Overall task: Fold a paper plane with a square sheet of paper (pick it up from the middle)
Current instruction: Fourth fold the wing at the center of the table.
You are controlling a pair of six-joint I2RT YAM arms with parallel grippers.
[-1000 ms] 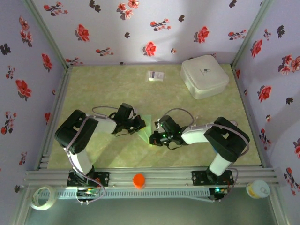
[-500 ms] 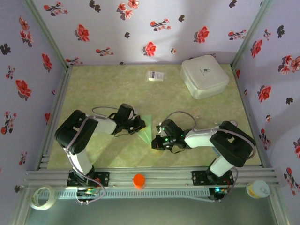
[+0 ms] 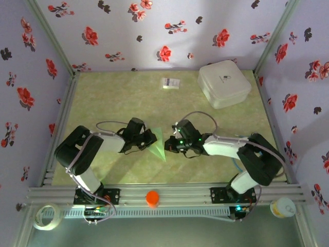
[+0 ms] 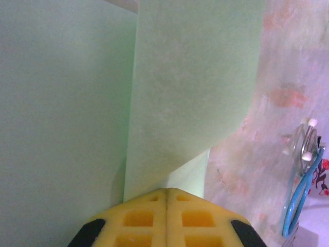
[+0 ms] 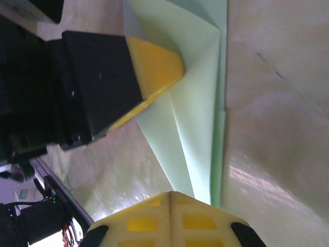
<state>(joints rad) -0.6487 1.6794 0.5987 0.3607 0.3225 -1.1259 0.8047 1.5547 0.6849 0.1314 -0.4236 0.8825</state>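
The folded pale green paper sheet point(image 3: 158, 145) is sitting in the middle of the worktop point(image 3: 113, 92), between the two arms. The left hand point(image 4: 167, 198) is clenching one fold of it. The right hand point(image 5: 170, 198) is staying clenched at the opposite edge, and I cannot tell whether it is pinching the paper.

Far table point(image 3: 118, 92) is open, except the box point(image 3: 224, 83) far right and the card point(image 3: 170, 83) left of it. Near centre, left gripper point(image 3: 152, 138), right gripper point(image 3: 168, 147) and paper point(image 3: 158, 149) block passage.
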